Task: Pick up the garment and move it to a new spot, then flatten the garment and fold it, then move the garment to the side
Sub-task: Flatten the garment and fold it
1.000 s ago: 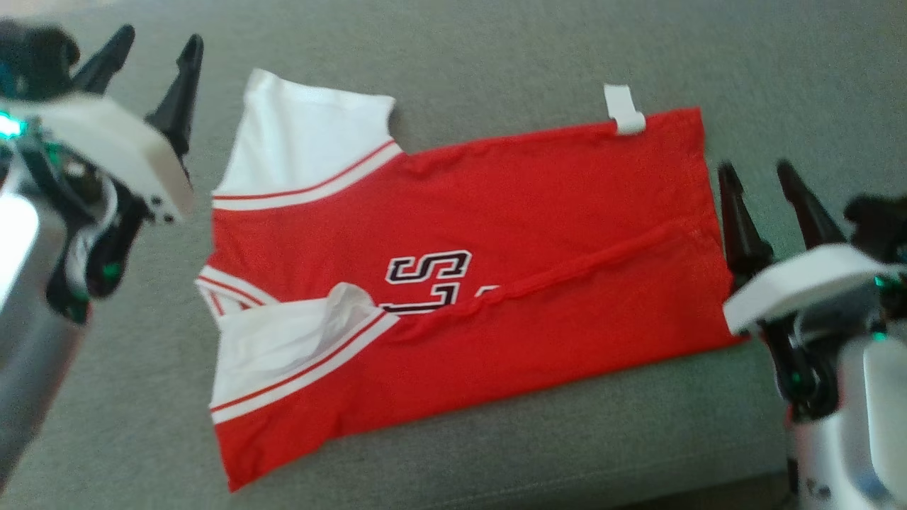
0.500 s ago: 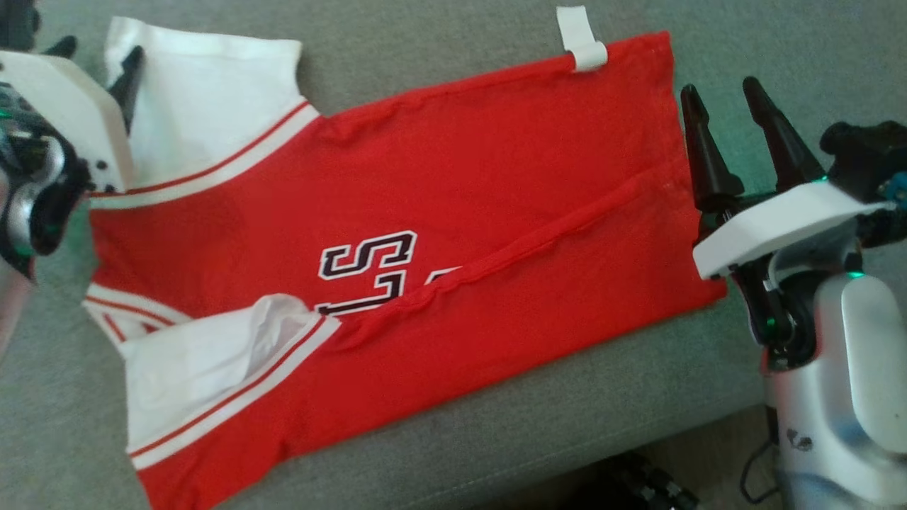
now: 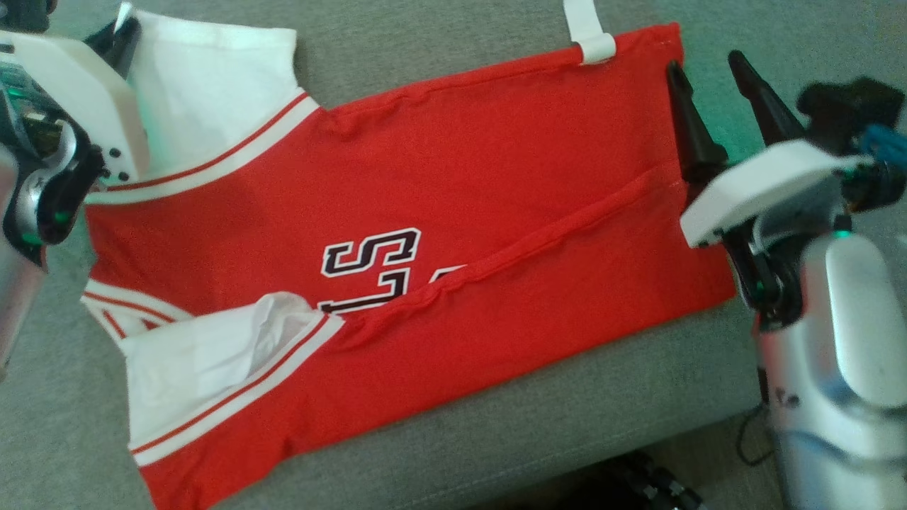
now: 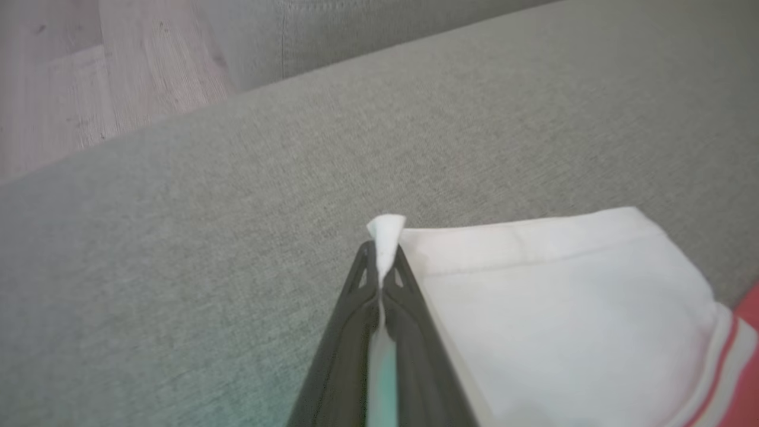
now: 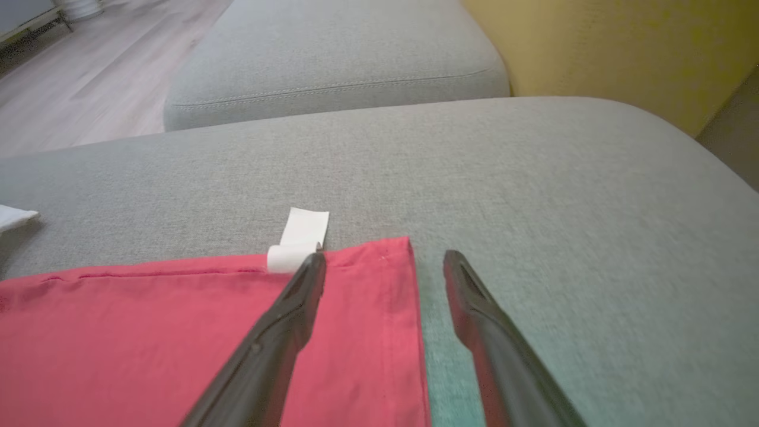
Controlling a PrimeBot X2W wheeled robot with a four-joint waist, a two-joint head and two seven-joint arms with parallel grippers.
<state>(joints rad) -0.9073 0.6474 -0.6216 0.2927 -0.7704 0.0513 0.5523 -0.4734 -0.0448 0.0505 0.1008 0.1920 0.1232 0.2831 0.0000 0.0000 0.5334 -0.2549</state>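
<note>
The red garment [image 3: 453,212] lay spread along the grey sofa cushion [image 3: 496,439], mostly flat, with its near long edge looking already turned in over the lettering. The left pincer [image 4: 380,261] was closed on the corner of the far white sleeve [image 4: 563,284], a tuft of cloth poking out past its tips. The right pincer [image 5: 385,256] stood open at the hem end, one finger over the red cloth beside the white tag [image 5: 299,237], the other over bare cushion, gripping nothing. I judged the flattening done and the folding partway; the remaining folds and the move aside were left.
</note>
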